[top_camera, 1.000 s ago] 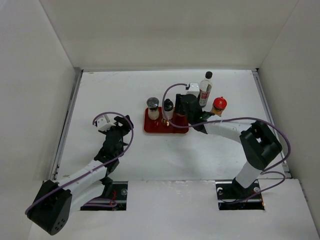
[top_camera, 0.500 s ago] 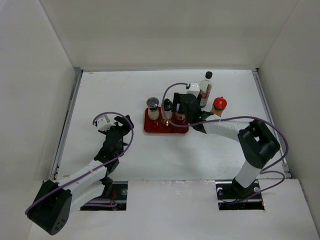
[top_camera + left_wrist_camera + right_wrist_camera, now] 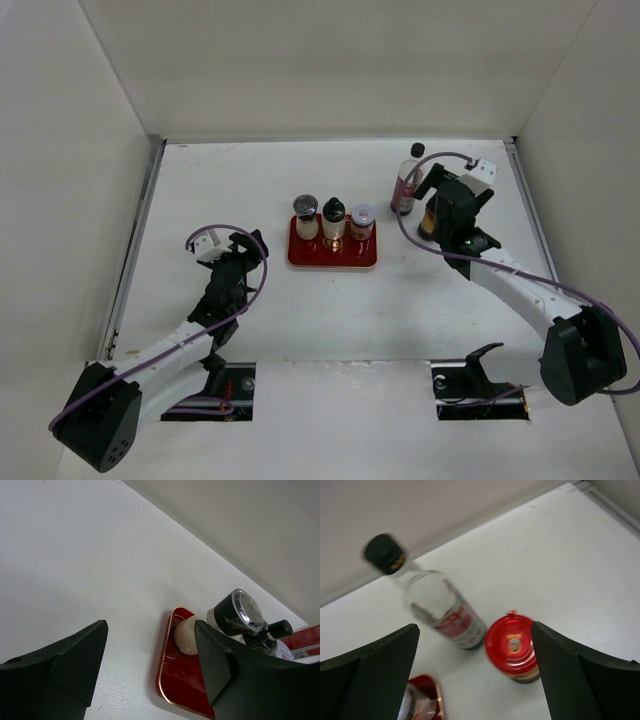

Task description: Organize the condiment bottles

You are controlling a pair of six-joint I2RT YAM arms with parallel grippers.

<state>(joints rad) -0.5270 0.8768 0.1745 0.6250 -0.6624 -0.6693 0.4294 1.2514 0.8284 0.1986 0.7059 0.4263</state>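
1. The right tool point(image 3: 474, 635) has its two fingers wide apart and holds nothing.
2. In the right wrist view, the red-capped jar point(image 3: 512, 645) stands upright on the tabletop point(image 3: 250, 180). It appears in the gap between the fingers, nearer to the right one, and I see no finger touching it.
3. The tall clear bottle point(image 3: 442, 611), with a black cap and a red-white label, stands just beside the jar. The view is a little blurred here.
4. Both the jar and the tall bottle are off the red tray point(image 3: 333, 260), to its right. The tall bottle is the farther one from the arm bases.
5. The left tool point(image 3: 149, 630) also has its fingers apart, and in its wrist view part of the red tray and the silver-lidded shaker show in the gap, untouched. It hovers to the left of the red tray and is well apart from it.
6. Three small bottles stand upright in a row on the red tray:
   - The silver-lidded shaker point(image 3: 305, 215) is at the left end.
   - The black-lidded shaker point(image 3: 333, 213) is in the middle.
   - A small bottle with a pale lid point(image 3: 362, 222) is at the right end.
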